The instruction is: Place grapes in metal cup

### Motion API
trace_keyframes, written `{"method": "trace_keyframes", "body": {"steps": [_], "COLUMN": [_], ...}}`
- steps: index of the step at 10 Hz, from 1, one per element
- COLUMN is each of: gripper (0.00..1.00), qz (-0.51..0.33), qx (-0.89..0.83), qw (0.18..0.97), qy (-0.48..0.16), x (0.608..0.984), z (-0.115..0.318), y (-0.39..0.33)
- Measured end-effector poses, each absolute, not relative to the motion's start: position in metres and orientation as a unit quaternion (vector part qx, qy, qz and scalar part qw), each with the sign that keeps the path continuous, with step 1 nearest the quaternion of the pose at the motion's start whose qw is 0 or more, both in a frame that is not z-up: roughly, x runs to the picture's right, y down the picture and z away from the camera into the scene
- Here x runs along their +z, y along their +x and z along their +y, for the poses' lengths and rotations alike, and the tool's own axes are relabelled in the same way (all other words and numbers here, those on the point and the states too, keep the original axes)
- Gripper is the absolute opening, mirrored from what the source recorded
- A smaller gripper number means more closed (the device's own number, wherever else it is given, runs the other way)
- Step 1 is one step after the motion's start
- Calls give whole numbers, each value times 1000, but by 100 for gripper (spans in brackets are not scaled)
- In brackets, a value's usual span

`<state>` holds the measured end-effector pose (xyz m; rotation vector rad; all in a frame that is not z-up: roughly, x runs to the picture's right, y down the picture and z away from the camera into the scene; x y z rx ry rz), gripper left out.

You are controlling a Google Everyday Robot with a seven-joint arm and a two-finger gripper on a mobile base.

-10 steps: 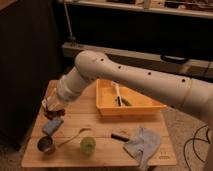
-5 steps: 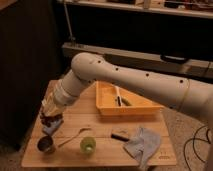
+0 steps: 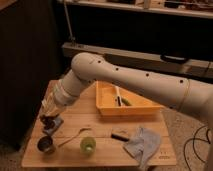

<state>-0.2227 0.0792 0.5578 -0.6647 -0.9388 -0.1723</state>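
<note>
As the arm stays as high as a moment ago | gripper (image 3: 50, 117) clamped shut on grapes (image 3: 47, 121) | high above table, metal cup (image 3: 46, 145) at corner of table (image 3: 107, 156) | release likely next

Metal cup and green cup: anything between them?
Camera view: a pale spoon lies between metal cup and green cup. Gripper, holding the grapes, hangs high above the table.
</note>
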Motion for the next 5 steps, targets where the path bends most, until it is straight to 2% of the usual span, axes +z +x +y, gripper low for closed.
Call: {"method": "trace_keyframes", "body": {"steps": [3, 5], "gripper": [0, 0], "qz": [-442, -441], "qx": [-84, -111], "qw": [836, 834], "qy": [-314, -313], "x": [557, 544], "z": [79, 86], "y": [-223, -241]}}
